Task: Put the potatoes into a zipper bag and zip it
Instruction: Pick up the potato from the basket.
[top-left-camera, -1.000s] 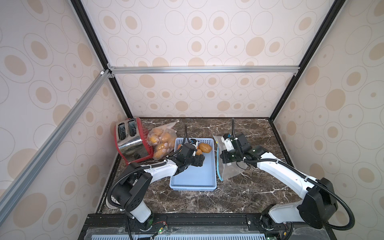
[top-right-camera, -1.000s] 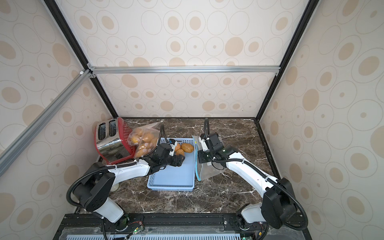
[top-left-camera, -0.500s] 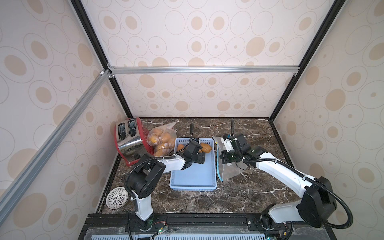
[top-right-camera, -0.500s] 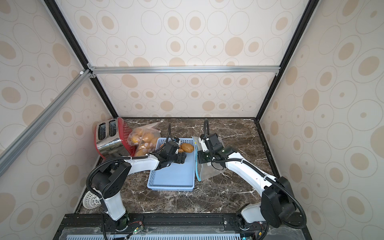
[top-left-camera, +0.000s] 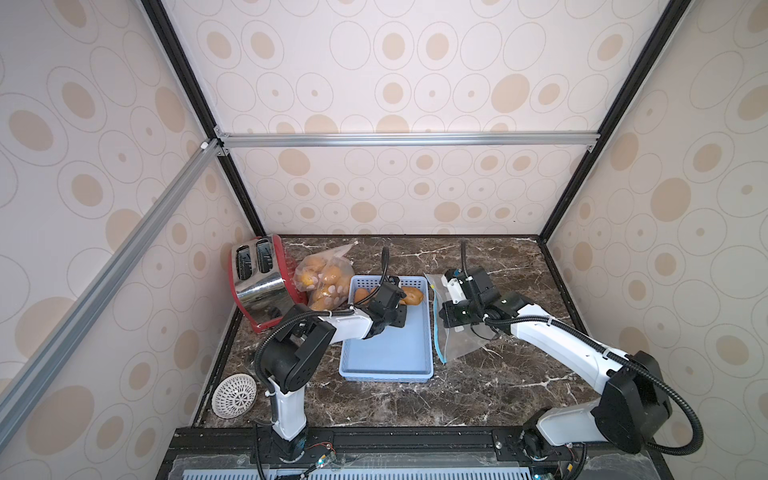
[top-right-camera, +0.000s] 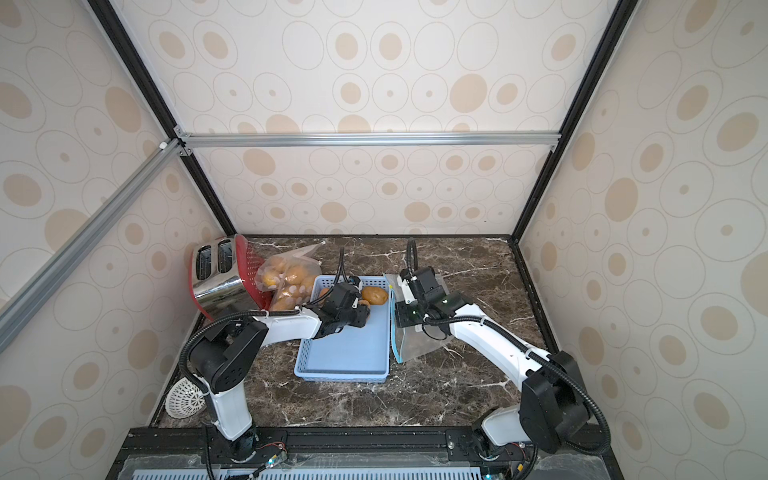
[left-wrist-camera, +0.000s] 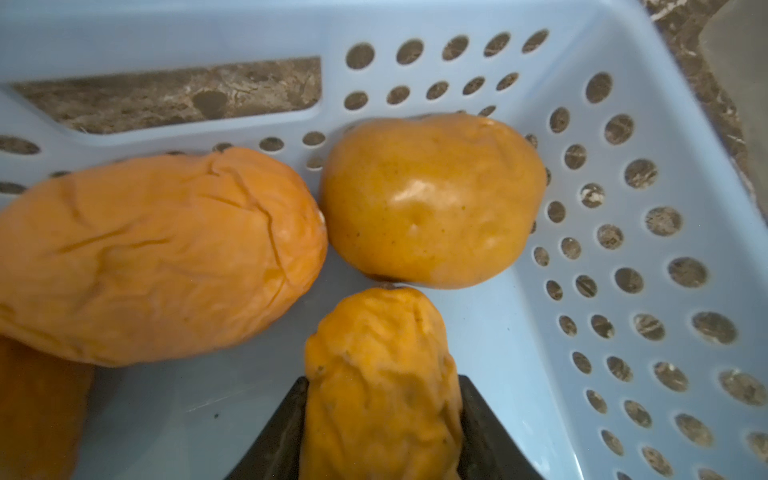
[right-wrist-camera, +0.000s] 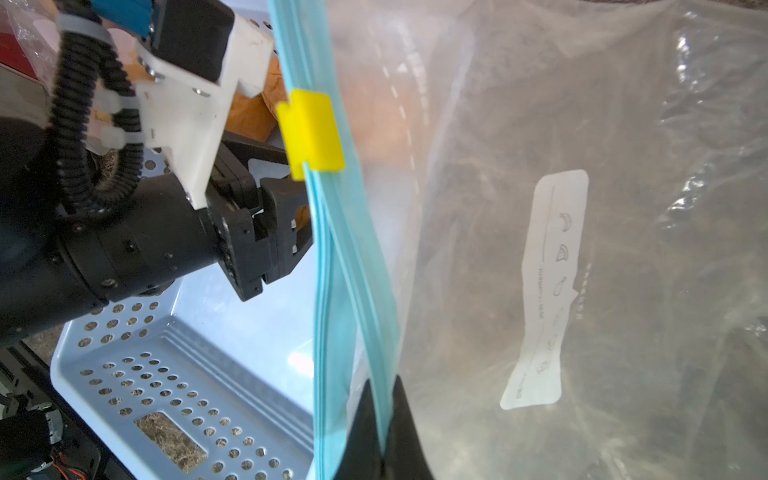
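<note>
Left gripper (left-wrist-camera: 382, 419) now narrower, jaws against wrinkled potato (left-wrist-camera: 380, 357) in basket (left-wrist-camera: 623, 124)

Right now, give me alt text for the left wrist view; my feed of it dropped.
The left gripper has its black fingers against both sides of a small wrinkled potato inside the blue perforated basket. Just beyond it lie a smooth round potato and a long wrinkled potato; part of a fourth potato shows at the frame edge.

Basket (top-left-camera: 386, 376) near half free; potatoes (top-left-camera: 413, 296) crowd far end.
</note>
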